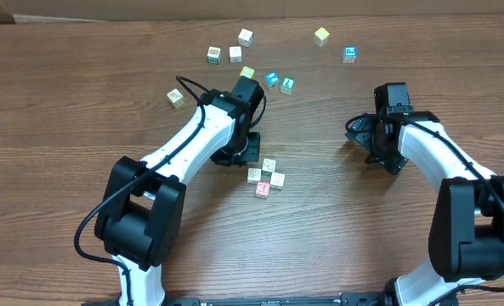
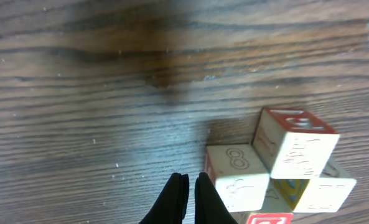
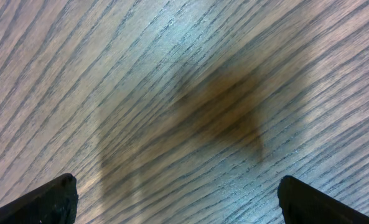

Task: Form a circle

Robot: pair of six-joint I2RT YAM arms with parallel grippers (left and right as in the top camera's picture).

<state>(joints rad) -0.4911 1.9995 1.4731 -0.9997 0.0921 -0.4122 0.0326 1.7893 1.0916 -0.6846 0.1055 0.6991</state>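
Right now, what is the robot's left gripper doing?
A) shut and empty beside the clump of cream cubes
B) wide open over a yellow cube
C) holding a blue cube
A: the left gripper has its black fingers pressed together, holding nothing, just beside the clump of cream cubes.

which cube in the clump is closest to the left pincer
The cream cube with the figure-eight print, right beside the shut left pincer; the other cubes lie beyond it.
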